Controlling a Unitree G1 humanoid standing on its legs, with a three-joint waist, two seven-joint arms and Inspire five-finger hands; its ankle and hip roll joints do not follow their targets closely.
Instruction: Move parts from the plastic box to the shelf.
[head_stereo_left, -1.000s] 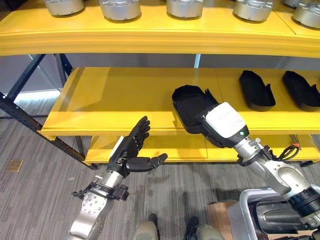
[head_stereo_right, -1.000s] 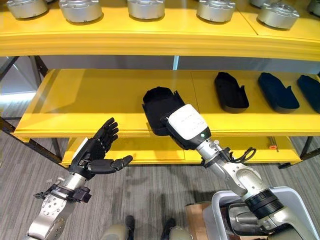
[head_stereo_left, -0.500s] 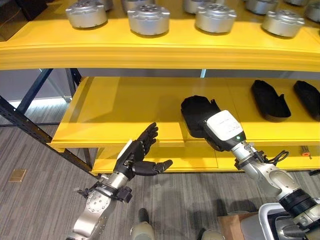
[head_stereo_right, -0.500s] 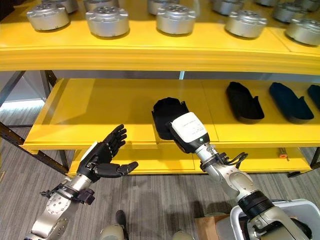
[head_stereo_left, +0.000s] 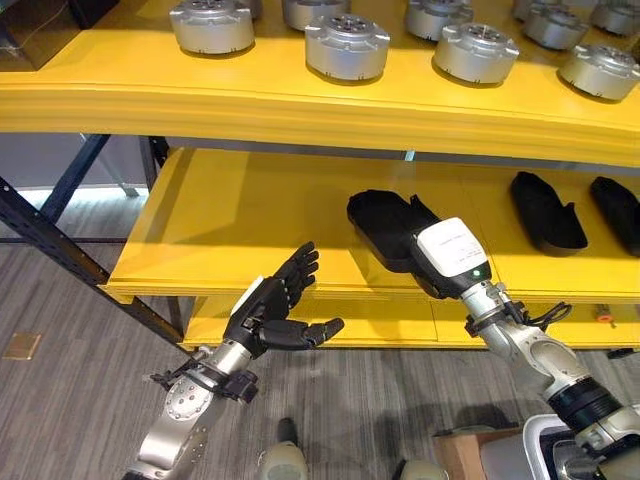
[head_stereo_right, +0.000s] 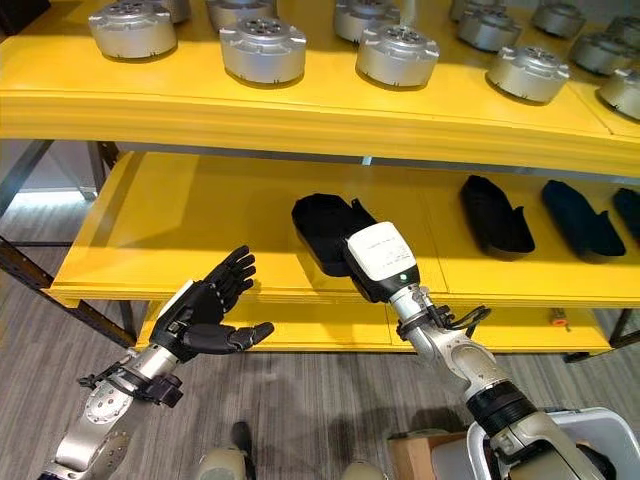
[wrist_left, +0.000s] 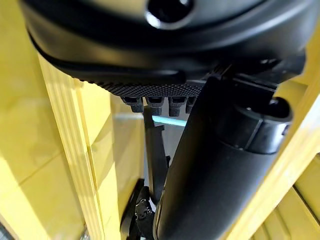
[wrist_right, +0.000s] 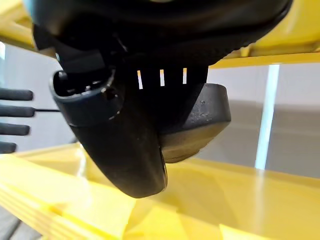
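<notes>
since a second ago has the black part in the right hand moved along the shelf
Yes. The black part has gone further onto the middle shelf, away from its front edge, with the right hand behind it.

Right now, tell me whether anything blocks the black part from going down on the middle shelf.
Nothing visible does. The right hand holds the black part over the middle shelf, and the yellow board under and beside it is bare. The other black parts lie further right, apart from it. The left hand hangs open in front of the shelf edge.

yellow shelf (head_stereo_left: 250, 220), black parts (head_stereo_left: 545, 210) — silver-grey discs (head_stereo_left: 345, 45), grey striped floor (head_stereo_left: 70, 400)
</notes>
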